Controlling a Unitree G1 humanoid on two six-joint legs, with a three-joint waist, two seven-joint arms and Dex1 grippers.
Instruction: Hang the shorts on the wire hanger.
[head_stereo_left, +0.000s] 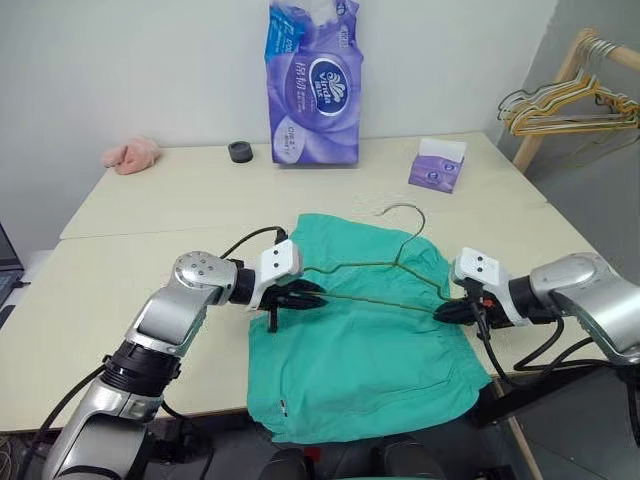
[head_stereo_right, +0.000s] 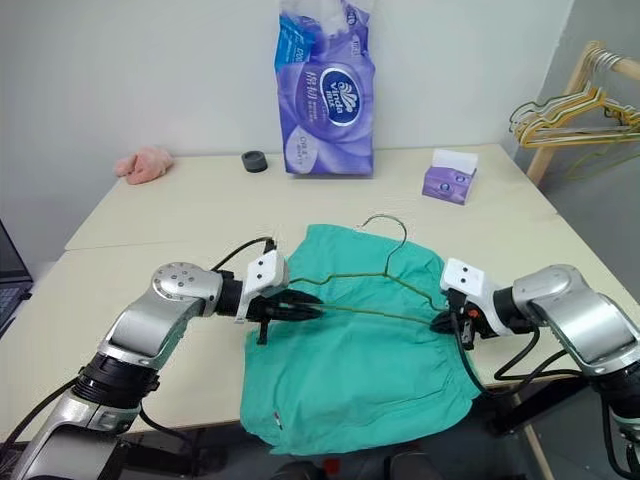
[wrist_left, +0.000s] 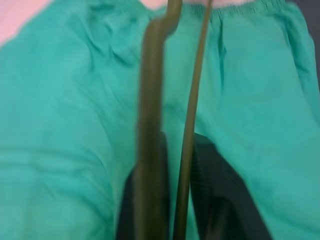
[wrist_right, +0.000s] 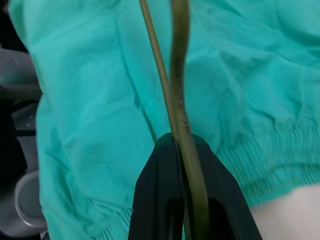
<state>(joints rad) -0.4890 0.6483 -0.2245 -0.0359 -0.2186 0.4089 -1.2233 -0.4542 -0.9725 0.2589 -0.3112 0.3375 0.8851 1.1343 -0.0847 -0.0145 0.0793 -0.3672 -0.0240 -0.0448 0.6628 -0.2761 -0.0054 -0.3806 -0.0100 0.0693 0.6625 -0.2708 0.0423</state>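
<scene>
Right end effector is pinching the wire hanger tight at right of frame over the shorts on the worktop, while the left end effector, part-open, is straddling the wire's other corner, so lifting both evenly should be keeping it level.

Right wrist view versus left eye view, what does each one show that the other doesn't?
Right wrist view alone: up close, the right gripper with its jaws pinched shut on the wire hanger.

Left eye view alone: the table, the tissue pack, the tissue box, the pink cloth, the hanger rack, and the left gripper at the hanger's other corner.

Both: the wire hanger over the shorts.
</scene>
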